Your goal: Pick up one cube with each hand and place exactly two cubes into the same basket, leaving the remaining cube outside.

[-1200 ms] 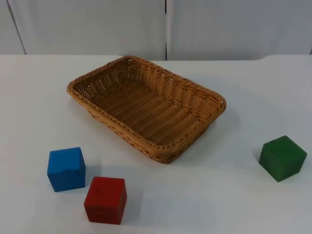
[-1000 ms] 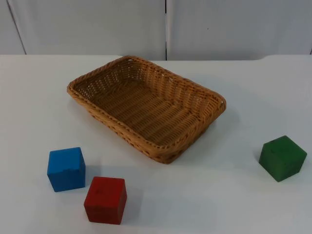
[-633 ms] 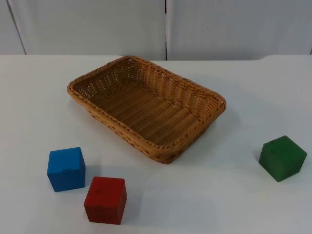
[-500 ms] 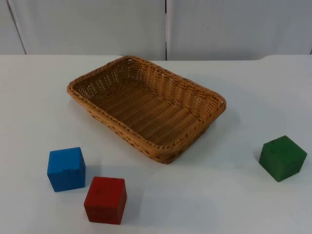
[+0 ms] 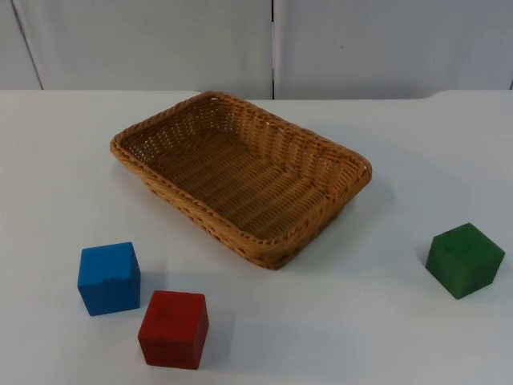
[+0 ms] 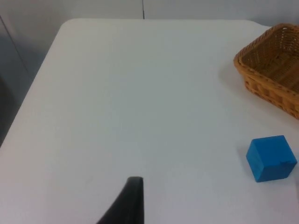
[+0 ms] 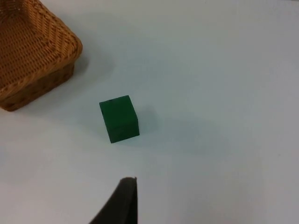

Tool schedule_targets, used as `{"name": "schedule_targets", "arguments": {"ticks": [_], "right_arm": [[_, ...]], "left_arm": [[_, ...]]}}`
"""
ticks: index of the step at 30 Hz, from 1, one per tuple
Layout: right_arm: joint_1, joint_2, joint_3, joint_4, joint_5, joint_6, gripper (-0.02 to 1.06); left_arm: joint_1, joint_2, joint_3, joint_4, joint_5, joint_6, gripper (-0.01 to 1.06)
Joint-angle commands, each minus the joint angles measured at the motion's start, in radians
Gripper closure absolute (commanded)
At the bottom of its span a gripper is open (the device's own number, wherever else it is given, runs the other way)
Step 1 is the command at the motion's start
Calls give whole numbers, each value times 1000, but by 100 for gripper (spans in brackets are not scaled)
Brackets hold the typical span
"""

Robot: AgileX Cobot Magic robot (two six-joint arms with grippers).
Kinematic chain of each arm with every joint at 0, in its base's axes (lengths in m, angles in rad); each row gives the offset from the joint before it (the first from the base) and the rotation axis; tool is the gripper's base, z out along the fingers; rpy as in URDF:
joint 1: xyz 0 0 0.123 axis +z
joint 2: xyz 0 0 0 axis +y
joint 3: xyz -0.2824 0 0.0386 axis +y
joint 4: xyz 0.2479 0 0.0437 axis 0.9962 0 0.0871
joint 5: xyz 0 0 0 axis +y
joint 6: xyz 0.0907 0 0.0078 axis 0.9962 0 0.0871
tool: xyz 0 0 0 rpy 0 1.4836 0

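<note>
Nothing's moved since a second ago: wicker basket (image 5: 240,176) center empty, blue cube (image 5: 108,277), red cube (image 5: 173,329) lower left, green cube (image 5: 464,260) right; I can't tell either gripper's finger state, task unstarted

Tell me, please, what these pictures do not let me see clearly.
- Left end effector: the left wrist view has one black fingertip, so open or shut is unknown.
- Right end effector: same, one black fingertip.
- Woven brown wicker basket: cut off by the picture edge in the left wrist view.
</note>
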Motion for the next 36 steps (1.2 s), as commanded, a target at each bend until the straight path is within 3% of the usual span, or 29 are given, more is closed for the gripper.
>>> {"name": "schedule_targets", "arguments": {"ticks": [1, 25, 36], "right_arm": [[-7, 31, -10, -6, -36, -3, 2], [-5, 112, -72, 2, -88, -10, 2], [-5, 334, -203, 4, -70, -35, 2]], "left_arm": [[2, 32, -17, -24, -22, 0, 4], [2, 223, -120, -108, -81, 22, 4], [2, 320, -137, -217, -102, 77, 4]]}}
